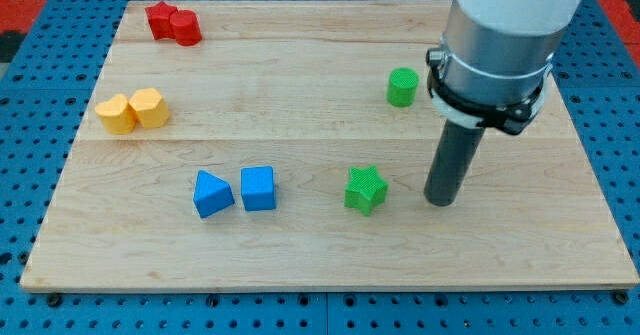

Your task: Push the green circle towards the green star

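Note:
The green circle [402, 86] is a short cylinder standing at the upper right of the wooden board [300, 265]. The green star [365, 189] lies lower down, near the board's middle right. My tip [439, 201] rests on the board just to the right of the green star, with a gap between them, and well below the green circle. The rod rises from there to the grey arm body at the view's top right.
A red star and a red circle [174, 23] touch at the upper left. Two yellow blocks [132, 110] touch at the left. A blue triangle [211, 194] and a blue cube [258, 188] lie left of the green star.

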`<state>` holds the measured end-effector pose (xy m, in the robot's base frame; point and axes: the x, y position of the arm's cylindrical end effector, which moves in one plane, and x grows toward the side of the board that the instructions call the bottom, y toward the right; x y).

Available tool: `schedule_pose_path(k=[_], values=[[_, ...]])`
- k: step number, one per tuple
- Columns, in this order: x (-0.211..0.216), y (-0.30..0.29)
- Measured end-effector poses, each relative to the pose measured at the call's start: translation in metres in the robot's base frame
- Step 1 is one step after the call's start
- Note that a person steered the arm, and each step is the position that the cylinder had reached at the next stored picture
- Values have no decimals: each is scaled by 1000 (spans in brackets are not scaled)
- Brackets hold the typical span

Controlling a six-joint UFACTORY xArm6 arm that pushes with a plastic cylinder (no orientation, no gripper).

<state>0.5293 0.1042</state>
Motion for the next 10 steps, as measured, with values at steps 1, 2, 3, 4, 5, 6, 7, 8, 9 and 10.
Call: schedule_pose_path(k=[1,2,3,4,5,6,7,8,9,10], values=[[-9,-48],[-15,-68],[-15,-63],[-55,-1],[-121,95],[-194,77],[-209,15],[-185,-30],[-124,-1],[-87,5]])
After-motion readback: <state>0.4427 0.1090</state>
